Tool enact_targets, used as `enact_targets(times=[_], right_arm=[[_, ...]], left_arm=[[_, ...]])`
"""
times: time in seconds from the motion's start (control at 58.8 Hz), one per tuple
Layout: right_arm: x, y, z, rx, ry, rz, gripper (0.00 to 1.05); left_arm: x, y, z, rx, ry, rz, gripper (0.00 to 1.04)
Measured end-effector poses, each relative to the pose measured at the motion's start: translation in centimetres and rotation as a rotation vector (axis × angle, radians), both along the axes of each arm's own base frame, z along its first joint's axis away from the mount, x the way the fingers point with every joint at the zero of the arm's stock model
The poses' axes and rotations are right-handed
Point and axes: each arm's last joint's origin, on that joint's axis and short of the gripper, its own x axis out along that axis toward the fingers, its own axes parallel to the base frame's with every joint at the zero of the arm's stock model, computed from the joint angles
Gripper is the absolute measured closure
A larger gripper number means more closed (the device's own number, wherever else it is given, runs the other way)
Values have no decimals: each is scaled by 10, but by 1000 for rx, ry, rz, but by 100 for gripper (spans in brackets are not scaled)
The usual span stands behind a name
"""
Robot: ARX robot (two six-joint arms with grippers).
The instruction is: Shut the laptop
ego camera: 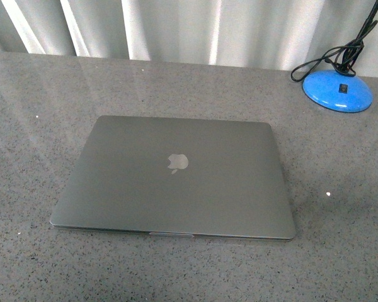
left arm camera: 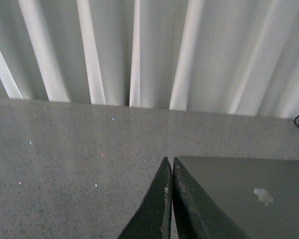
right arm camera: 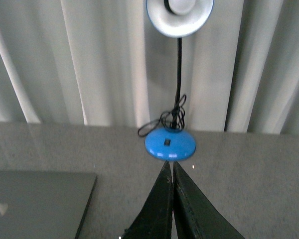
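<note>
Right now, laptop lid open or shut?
Shut. The laptop lies flat on the table, lid down with the logo facing up; no keys or screen show. Both wrist views show the same closed lid.

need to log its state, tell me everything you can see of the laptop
The laptop is a slim grey notebook, metal by its look, with rounded corners and a pale apple logo in the middle of its lid. The lid is fully shut, so no screen or keys show. A small notch sits in the middle of its near edge. It lies flat on the grey speckled table, left of the blue lamp base. Neither gripper touches it.
</note>
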Motion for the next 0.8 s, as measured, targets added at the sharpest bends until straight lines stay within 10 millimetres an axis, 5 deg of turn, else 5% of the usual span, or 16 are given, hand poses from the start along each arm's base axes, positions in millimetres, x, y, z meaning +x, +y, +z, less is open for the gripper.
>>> enact_targets(times=[0.34, 0.799], right_arm=[[-4, 0, 2, 0, -30, 0, 103], [-4, 0, 2, 0, -30, 0, 26]], left_arm=[[-1, 0, 0, 0, -7, 0, 95], [-1, 0, 0, 0, -7, 0, 17]])
